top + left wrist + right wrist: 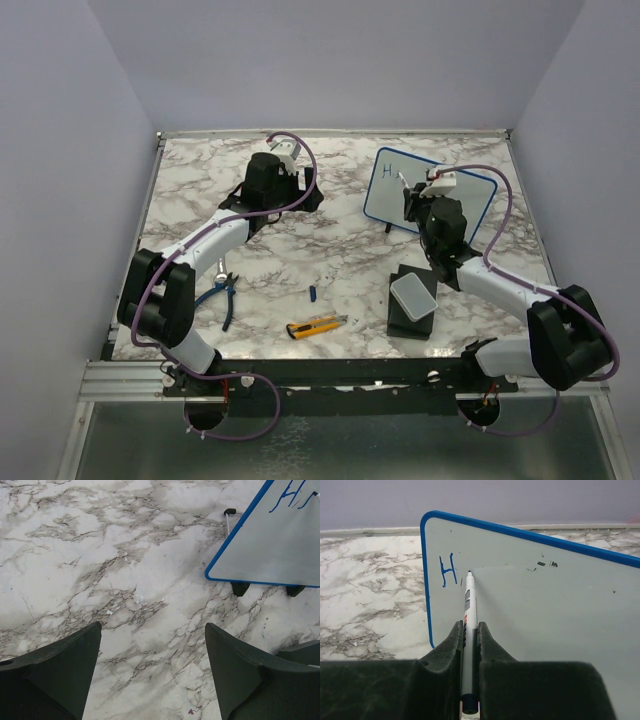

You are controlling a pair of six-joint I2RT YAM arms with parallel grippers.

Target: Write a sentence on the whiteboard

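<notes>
Top external: R gripper [410, 196] clamps marker [403, 183] at whiteboard [472, 197]; L gripper [306, 193] apart; box [413, 297], cutter [318, 325] near.

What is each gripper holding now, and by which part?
The right gripper grips a marker by its barrel's rear half, tip at the whiteboard. The left gripper is open and holds nothing.

The whiteboard [380, 200] is standing at the desk's [200, 180] far right. The right end effector [468, 627] is hovering just before it, its marker [469, 605] pointing at the board right of the letter H [448, 570]. The left end effector [152, 627] is hanging over the far middle. Nearer, a box [412, 297] is resting on a slab [400, 322] at the right, with a knife [316, 326], cap [312, 293] and pliers [222, 292] lying to its left.
</notes>
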